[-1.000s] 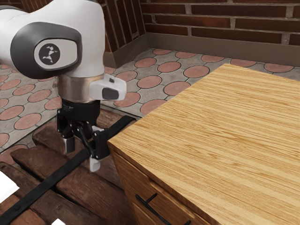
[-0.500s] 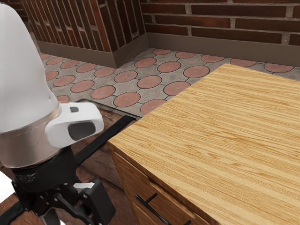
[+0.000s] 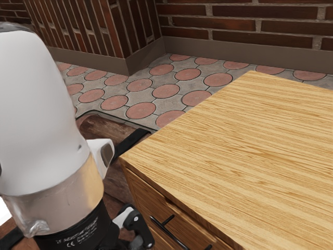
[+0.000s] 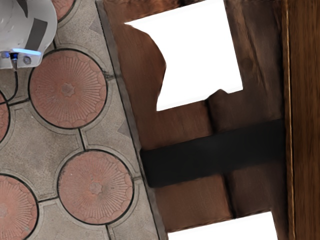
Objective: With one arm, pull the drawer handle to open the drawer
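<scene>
One drawer handle [image 3: 167,232] lies near the tool [image 3: 117,237], whose grip I cannot tell.

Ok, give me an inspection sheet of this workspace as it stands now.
Surface: dark brown wooden planks, black strap across them.
Job's things: light oak cabinet; thin black drawer handle, drawer front looks flush.
Clutter: nothing seen.
Grippers: black gripper low, at the exterior view's left of the handle.
Cables: thin black cable by the white arm base.
Surroundings: round red floor tiles, brick walls.
</scene>
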Motion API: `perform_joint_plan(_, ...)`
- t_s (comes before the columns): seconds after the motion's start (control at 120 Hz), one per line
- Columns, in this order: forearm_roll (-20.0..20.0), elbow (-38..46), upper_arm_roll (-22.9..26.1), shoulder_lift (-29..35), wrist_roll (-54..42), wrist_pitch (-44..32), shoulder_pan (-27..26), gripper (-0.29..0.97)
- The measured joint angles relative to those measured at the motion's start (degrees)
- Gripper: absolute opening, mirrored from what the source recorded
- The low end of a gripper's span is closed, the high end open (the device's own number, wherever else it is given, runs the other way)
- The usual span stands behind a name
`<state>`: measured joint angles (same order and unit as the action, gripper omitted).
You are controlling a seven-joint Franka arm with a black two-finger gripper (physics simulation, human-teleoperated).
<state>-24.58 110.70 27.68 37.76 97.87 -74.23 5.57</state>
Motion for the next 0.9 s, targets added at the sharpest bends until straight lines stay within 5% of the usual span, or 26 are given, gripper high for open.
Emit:
perform_joint_plan(0.183,7.15,-0.05,1.23,0.3,12.55,-8.07,-1.09,0.68)
perform_joint_plan(0.508,12.73,0.45,2.44,0.25,22.97,-14.93,-5.92,0.68)
perform_joint_plan(0.9,13.63,0.59,2.18,0.02,30.26,-16.9,-7.35,0.68)
